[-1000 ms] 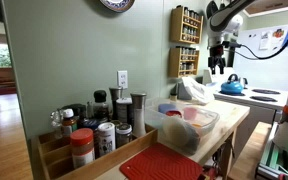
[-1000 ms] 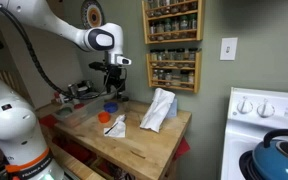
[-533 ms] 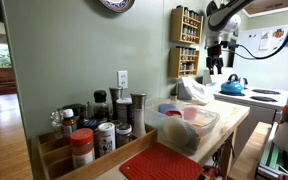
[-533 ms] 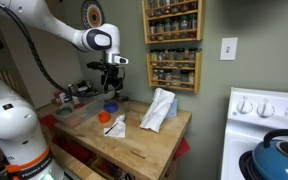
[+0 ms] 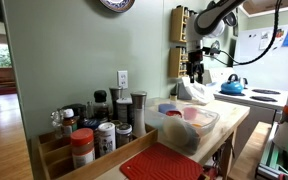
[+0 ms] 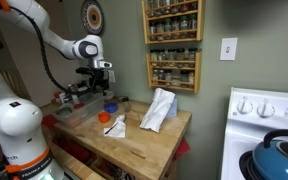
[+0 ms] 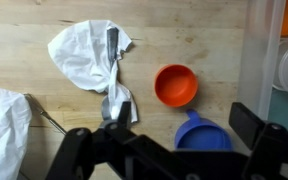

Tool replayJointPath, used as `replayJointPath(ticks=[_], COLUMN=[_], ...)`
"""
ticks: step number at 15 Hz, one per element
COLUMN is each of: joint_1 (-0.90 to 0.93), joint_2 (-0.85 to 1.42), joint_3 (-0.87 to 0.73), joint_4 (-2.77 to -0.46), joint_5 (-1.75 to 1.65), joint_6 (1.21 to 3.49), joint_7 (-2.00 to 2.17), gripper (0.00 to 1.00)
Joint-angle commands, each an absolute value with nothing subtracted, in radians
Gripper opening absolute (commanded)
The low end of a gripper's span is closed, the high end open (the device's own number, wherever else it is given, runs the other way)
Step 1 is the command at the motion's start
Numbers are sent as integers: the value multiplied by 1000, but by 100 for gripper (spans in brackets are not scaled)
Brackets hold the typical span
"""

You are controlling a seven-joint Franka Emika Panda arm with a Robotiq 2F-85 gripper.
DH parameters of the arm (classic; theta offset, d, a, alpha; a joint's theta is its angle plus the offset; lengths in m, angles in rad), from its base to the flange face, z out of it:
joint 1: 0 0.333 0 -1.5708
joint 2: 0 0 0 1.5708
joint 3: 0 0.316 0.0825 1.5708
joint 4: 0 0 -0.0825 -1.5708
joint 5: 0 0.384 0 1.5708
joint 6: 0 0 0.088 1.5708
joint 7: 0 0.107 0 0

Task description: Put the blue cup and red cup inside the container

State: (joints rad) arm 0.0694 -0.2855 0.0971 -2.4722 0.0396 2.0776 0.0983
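Note:
The red cup (image 7: 176, 85) stands open side up on the wooden counter in the wrist view. The blue cup (image 7: 202, 133) sits just below it, beside the clear container (image 7: 274, 40) at the right edge. My gripper (image 7: 164, 135) is open and empty, hovering above the counter, with the blue cup between its fingers in the picture. An exterior view shows the gripper (image 6: 96, 88) above and left of the blue cup (image 6: 110, 107) and the red cup (image 6: 104, 118). The container (image 5: 206, 128) is nearest the camera, the blue cup (image 5: 168, 108) behind it and the gripper (image 5: 194, 68) above.
Crumpled white cloths (image 7: 89, 55) lie on the counter, one tall one (image 6: 159, 108) near the middle. A wooden tray of spice jars (image 5: 89, 135) and a red mat (image 5: 164, 163) are at the near end. Spice racks (image 6: 172, 45) hang on the wall. A stove with a blue kettle (image 6: 282, 155) stands beside the counter.
The arm has swung along the counter toward the container end, and the gripper now hangs over the cups. The cups and cloths have not moved.

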Motion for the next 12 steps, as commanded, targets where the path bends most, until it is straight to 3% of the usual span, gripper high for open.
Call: replayJointPath(ticks=[1,5,12], joint_1=[72,65,80], joint_2=[-281,-289,-138], joint_3=[95,87,108], joint_4=[-2469,-2465,-2467], joint_5=[38,38,58], joint_6=[2076,2075,2293], joint_7=[99,94,134], gripper=[100,100,100])
